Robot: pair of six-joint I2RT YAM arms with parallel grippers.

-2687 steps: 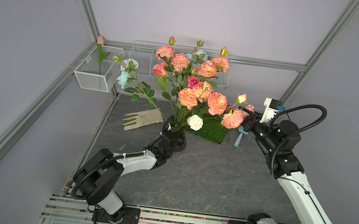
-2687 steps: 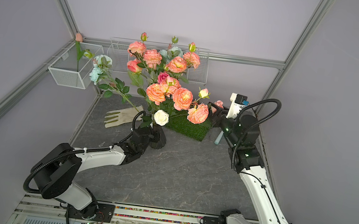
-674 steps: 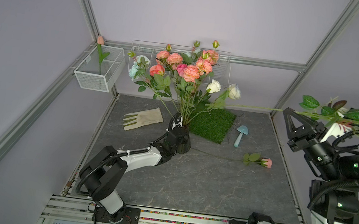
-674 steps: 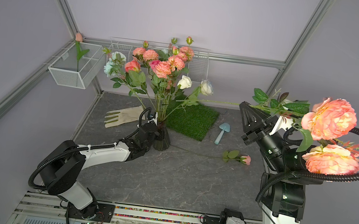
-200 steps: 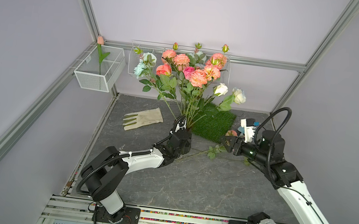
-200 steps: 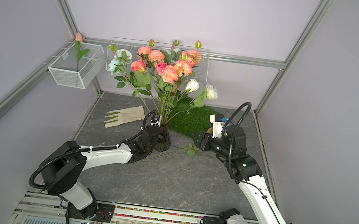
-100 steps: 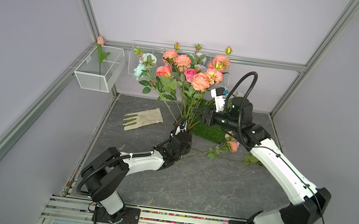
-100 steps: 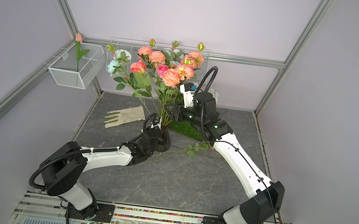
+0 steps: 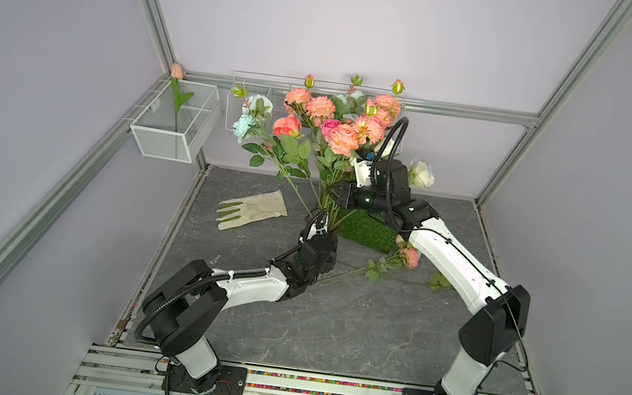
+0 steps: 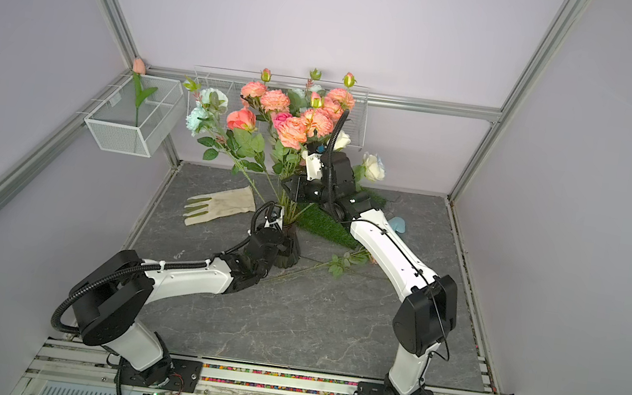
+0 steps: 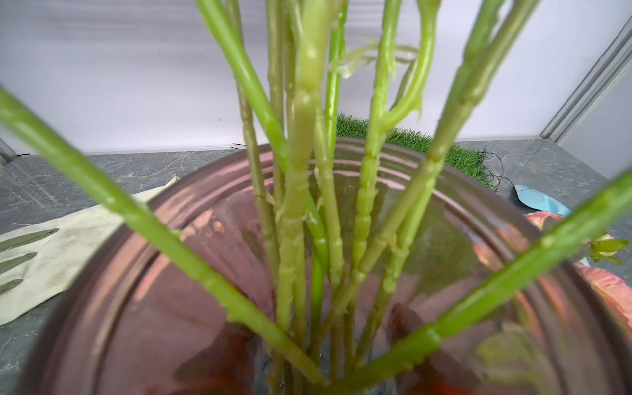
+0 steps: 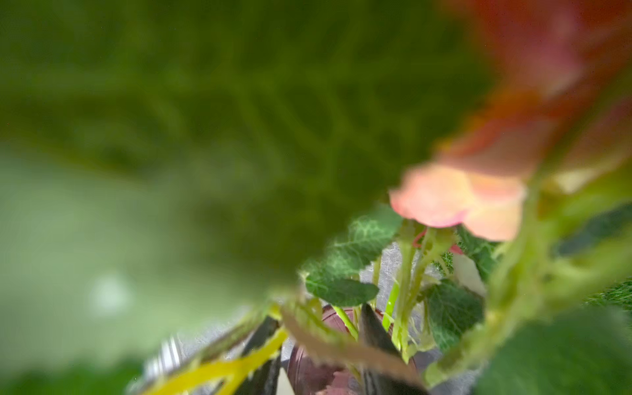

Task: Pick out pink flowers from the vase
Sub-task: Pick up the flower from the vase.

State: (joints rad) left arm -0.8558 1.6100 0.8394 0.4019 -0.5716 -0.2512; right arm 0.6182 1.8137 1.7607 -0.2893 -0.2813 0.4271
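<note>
Stems (image 11: 294,205) of many flowers crowd one small dark glass vase (image 10: 289,254), which stands upright on the grey table (image 9: 329,326) between a pale glove (image 9: 251,210) and a patch of fake grass (image 9: 364,230). Most of the pink flowers (image 9: 320,107) are in it, fanned high above the rim together with a coral rose (image 9: 287,126) and a magenta rose (image 9: 330,126). Sharing the vase are a white rose (image 9: 420,174) leaning out to the robot's right and pale blue blooms (image 9: 243,125) leaning out to its left. One pink spray (image 9: 406,256) lies flat on the table beside the grass, its stem running toward the foot of the vase. The left gripper (image 10: 276,245) is clamped on the vase near the rim, its wrist camera looking into the mouth; dark finger shapes show through the glass. The right gripper (image 9: 331,198) sits among the stems just above the vase mouth, jaws apart, with stems crossing the gap; whether they press on one I cannot tell. A white mesh basket (image 9: 172,132) on the left wall holds a single peach tulip (image 9: 177,70). A clear rack (image 9: 268,77) hangs on the back wall behind the blooms, its contents hidden. A small blue thing (image 10: 398,223) lies on the table past the grass.
</note>
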